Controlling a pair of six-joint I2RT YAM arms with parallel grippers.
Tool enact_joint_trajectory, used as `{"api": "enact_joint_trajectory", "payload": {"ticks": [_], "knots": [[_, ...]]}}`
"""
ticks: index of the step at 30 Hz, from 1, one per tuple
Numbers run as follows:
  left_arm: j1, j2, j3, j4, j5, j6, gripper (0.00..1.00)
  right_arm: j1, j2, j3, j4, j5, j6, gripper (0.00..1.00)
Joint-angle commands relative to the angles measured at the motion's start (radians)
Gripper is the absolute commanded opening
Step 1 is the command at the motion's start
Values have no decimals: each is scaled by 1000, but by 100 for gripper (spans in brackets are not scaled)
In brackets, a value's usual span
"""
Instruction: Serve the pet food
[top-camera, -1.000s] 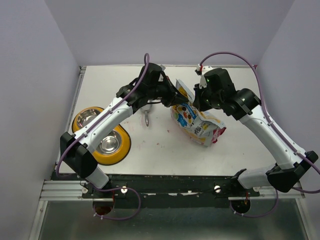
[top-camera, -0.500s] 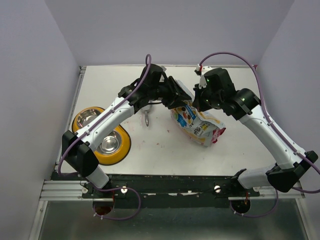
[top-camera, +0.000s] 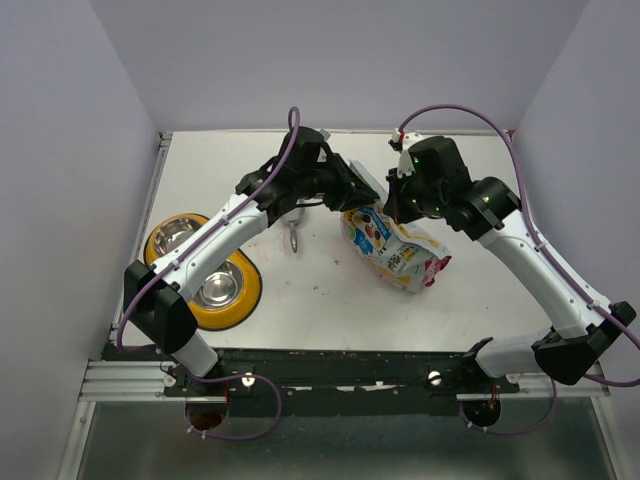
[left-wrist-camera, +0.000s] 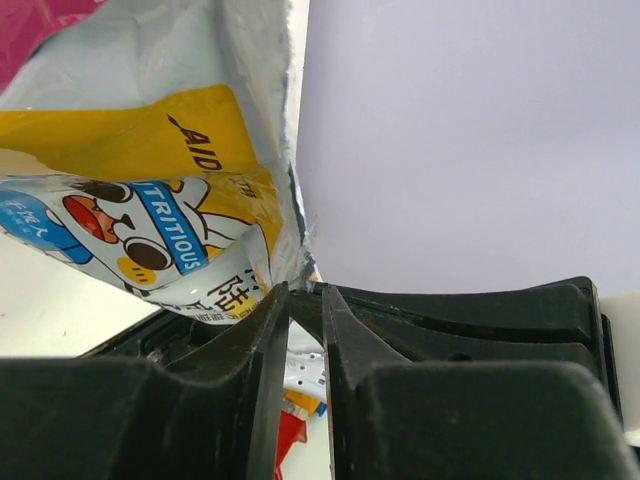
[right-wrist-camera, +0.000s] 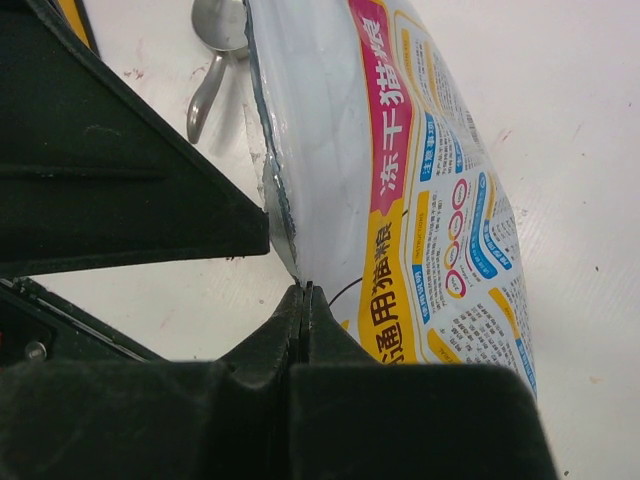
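The pet food bag (top-camera: 395, 245), yellow-white with cartoon print and a red edge, lies tilted at mid-table. No kibble shows; it is hidden inside. My right gripper (top-camera: 393, 208) is shut on the bag's upper edge, with the jaws pressed together in the right wrist view (right-wrist-camera: 307, 287) beside the printed bag (right-wrist-camera: 420, 200). My left gripper (top-camera: 357, 197) is at the bag's top left. In the left wrist view (left-wrist-camera: 305, 288) its jaws stand a narrow slit apart, and the bag's (left-wrist-camera: 150, 200) edge runs into their tips.
A silver metal scoop (top-camera: 294, 238) lies on the table left of the bag, under my left arm; it also shows in the right wrist view (right-wrist-camera: 215, 40). The yellow double-bowl feeder (top-camera: 252, 292) with two steel bowls sits at the near left. Walls enclose the table.
My left gripper has opened slightly at the bag's top edge, having been shut before. The right arm and the bag have barely moved.
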Motion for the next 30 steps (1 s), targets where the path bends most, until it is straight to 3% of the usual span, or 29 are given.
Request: {"api": "enact_joint_trajectory", "payload": {"ticks": [1, 16, 20, 30], "knots": [[12, -3, -33, 15, -20, 5, 28, -3, -3, 12, 0, -23, 9, 1], [13, 26, -12, 29, -16, -15, 37, -3, -1, 27, -5, -35, 18, 1], [12, 32, -22, 35, -11, -29, 29, -3, 8, 45, -11, -38, 16, 1], [9, 48, -10, -8, -37, -46, 25, -3, 13, 44, -8, -44, 18, 1]]}}
